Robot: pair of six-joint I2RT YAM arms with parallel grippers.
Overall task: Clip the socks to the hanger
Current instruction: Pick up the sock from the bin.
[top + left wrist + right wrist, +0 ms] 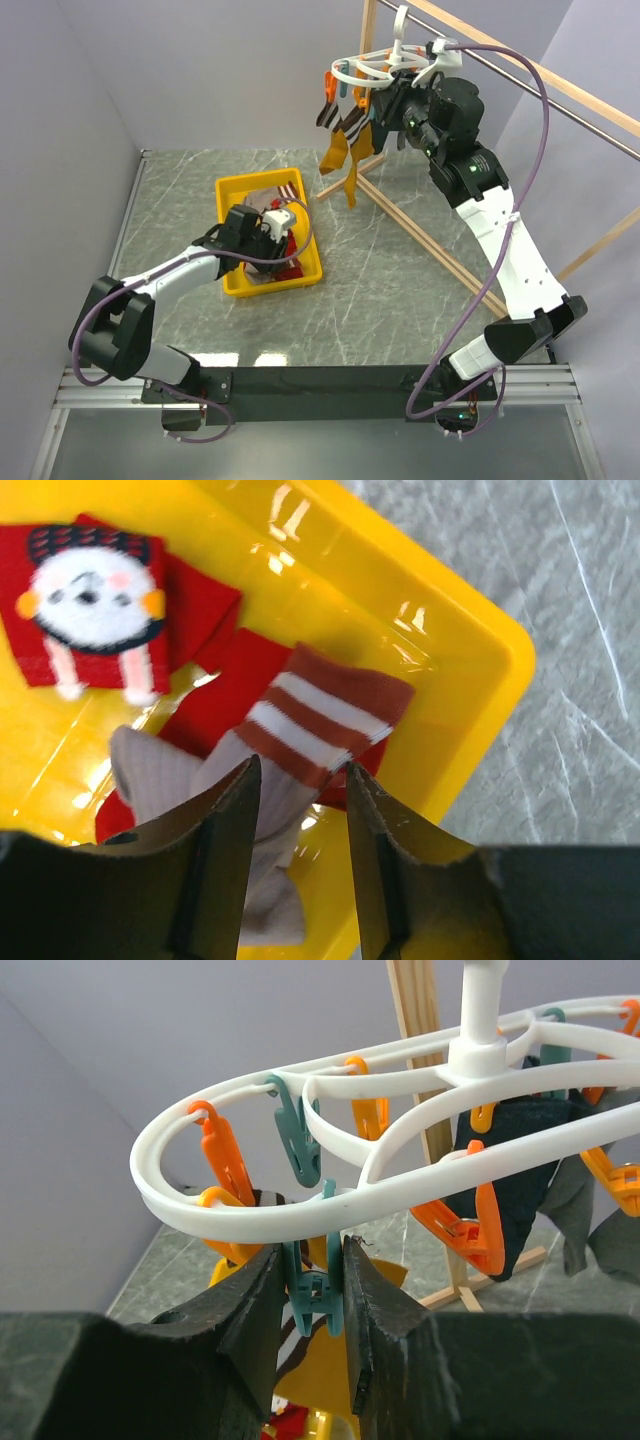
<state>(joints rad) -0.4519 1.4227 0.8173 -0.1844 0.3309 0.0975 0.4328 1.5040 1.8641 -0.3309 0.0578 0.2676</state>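
Several socks [340,150] are hung; a striped sock [320,715] is under the part-open left claw [298,780], a hanger clip [318,1295] is gripped by the right claw [310,1260].

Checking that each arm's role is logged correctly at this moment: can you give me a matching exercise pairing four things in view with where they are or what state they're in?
Things:
1. left gripper
2. right gripper
3. red sock with a white face
4. mustard sock

States:
a. lying flat in the yellow bin, not held
b. fingers closed on a teal clip
c. hanging from the hanger
d. fingers part open over the striped-cuff sock

Pairs: 1-d, 2-b, 3-a, 4-c
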